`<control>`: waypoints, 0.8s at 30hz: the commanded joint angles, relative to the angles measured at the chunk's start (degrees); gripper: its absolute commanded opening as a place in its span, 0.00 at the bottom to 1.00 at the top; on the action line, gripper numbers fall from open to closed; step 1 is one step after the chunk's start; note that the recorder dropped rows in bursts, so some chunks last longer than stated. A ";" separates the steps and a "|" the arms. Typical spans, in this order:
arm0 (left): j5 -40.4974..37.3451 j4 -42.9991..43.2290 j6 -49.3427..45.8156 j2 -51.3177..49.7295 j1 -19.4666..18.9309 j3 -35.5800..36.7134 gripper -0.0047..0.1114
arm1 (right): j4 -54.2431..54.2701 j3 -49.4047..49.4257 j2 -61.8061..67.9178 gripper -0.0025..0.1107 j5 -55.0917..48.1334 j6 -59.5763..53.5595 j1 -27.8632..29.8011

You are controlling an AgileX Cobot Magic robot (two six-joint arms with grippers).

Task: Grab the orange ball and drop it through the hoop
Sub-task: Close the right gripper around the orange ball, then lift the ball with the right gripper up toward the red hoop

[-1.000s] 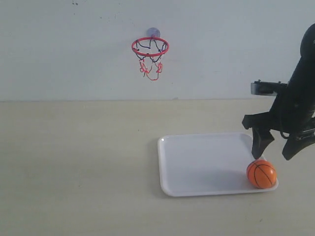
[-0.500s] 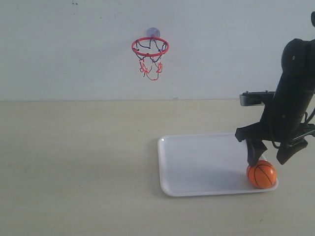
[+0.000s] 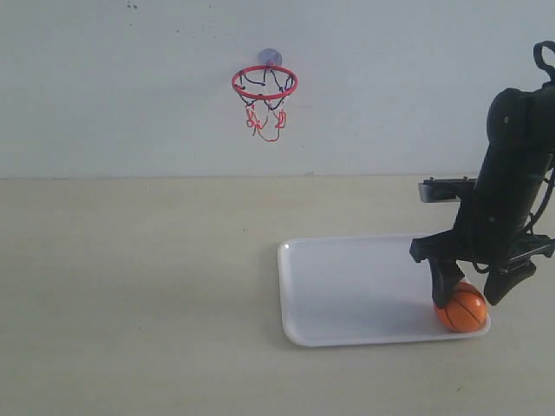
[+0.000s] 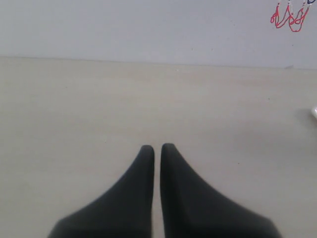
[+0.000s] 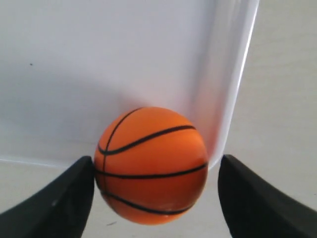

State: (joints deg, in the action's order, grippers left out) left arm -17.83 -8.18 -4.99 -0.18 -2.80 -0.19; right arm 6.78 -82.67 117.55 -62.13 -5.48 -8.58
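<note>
Two arms on record; only the right one showed in the exterior view. Hoop [image 3: 264,83] hung on the wall [image 3: 104,87] by its suction cup, at roughly 11 o'clock from the white tray [image 3: 347,286], well apart from it. Tray lay flat on the worktop [image 3: 130,286]. Orange ball [image 3: 461,310] sat in the tray's 4 o'clock corner. Right gripper [image 3: 471,297] stood low over the ball, fingers apart, one on either side of it.

Left wrist view: left gripper [image 4: 157,147] had its fingers drawn together, only a thin slit between the tips, nothing held. Bare worktop lay beneath it. A bit of the hoop's red net showed at the frame's edge, against the wall.

Right wrist view: ball rested against the tray's raised rim, in the corner. Right gripper spread wide around it. One finger [image 5: 54,198] was touching or just beside the ball; the other finger [image 5: 257,198] stood clear of it with a visible gap. Ball not clamped.
</note>
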 commanded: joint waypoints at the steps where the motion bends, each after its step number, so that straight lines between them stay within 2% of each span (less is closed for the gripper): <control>1: 0.34 -0.36 0.43 0.18 -0.18 0.19 0.08 | 1.78 0.06 -0.14 0.61 0.38 0.21 0.02; 3: 0.34 -0.36 0.43 0.18 -0.18 0.19 0.08 | 1.93 0.06 -0.05 0.59 0.38 0.21 0.02; 5: 0.34 -0.36 0.43 0.18 -0.18 0.19 0.08 | 1.93 0.06 0.24 0.44 -0.41 1.22 0.02; 6: 0.34 -0.36 0.43 0.18 -0.18 0.19 0.08 | 1.93 0.06 0.36 0.24 -0.70 1.52 0.02; 7: 0.34 -0.36 0.43 0.18 -0.18 0.19 0.08 | 1.93 0.06 0.36 0.16 -0.70 1.52 0.02; 8: 0.34 -0.36 0.43 0.18 -0.18 0.19 0.08 | 1.93 0.06 0.36 0.02 -1.07 1.52 0.02; 12: 0.34 -0.36 0.43 0.18 -0.18 0.19 0.08 | 2.42 -1.22 -0.44 0.02 -2.81 -0.55 0.02; 18: 0.34 -0.36 0.43 0.18 -0.18 0.19 0.08 | 8.26 -10.23 -7.14 0.02 -6.32 -3.56 0.02; 24: 0.34 -0.36 0.43 0.18 -0.18 0.19 0.08 | 8.49 -12.75 -9.21 0.02 -3.59 -6.56 0.02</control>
State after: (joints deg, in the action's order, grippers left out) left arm -17.83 -8.18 -4.99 -0.18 -2.80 -0.19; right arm 15.16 -94.88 109.06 -67.27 -10.52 -8.58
